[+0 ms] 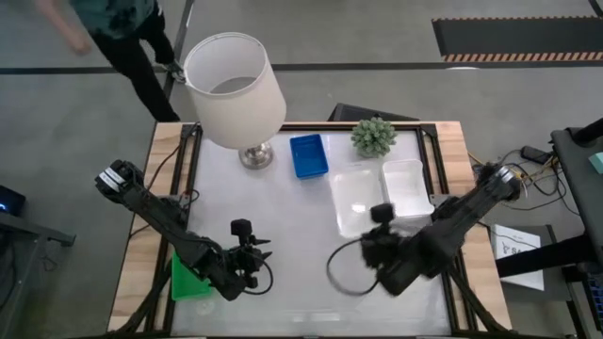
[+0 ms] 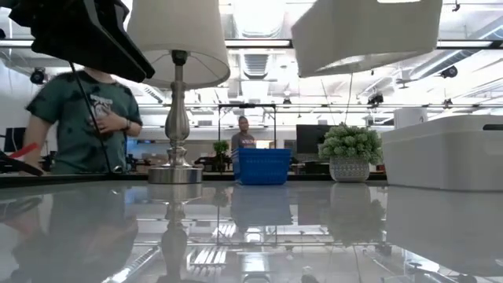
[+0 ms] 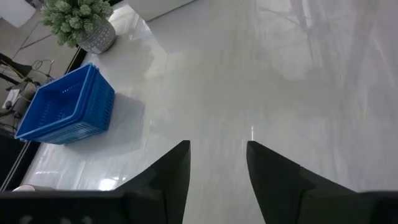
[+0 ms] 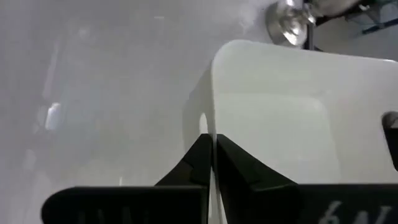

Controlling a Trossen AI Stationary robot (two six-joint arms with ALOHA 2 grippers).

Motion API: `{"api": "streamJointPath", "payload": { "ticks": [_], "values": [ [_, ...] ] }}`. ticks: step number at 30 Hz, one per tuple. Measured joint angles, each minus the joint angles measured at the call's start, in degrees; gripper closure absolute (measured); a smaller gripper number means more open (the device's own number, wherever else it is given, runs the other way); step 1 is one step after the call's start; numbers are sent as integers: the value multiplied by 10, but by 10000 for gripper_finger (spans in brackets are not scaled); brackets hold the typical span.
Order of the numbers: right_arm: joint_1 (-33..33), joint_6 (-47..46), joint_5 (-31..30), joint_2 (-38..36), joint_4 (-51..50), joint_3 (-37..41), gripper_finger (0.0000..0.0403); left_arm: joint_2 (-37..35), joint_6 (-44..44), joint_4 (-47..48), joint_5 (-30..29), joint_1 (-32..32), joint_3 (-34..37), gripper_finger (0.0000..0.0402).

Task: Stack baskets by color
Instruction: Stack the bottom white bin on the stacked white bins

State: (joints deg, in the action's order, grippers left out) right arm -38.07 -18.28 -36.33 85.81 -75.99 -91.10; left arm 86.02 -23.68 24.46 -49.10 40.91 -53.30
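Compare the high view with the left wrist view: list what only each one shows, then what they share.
Only the high view shows the white fabric lampshade, the flat green plastic basket near the left arm, and the right hand, shut at a white basket's rim.

Only the left wrist view shows, up close, the left hand open and empty above bare tabletop.

Both show the blue perforated plastic basket, a white plastic basket and the small green potted plant.

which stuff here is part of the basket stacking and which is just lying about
Job: blue plastic baskets; green plastic basket; two white plastic baskets; white basket gripped by the right gripper.
Lying about: white-shaded silver lamp; small green potted plant.
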Motion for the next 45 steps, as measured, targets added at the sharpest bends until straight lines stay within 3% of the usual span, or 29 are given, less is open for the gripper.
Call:
{"api": "streamJointPath", "payload": {
  "ticks": [12,19,27,33,45],
  "values": [
    [1,-96,2,-348,11,264,394,0,0,-2,0,0,0,260],
    [1,-112,15,-462,12,366,394,0,0,-15,0,0,0,260],
    [1,-121,67,-498,-7,403,394,0,0,-19,-9,0,0,260],
    [1,-115,52,-481,-20,423,390,0,3,-30,-9,0,-2,260],
    [1,-117,47,-470,-15,426,320,0,6,-30,-25,0,-3,260]
  ]
}}
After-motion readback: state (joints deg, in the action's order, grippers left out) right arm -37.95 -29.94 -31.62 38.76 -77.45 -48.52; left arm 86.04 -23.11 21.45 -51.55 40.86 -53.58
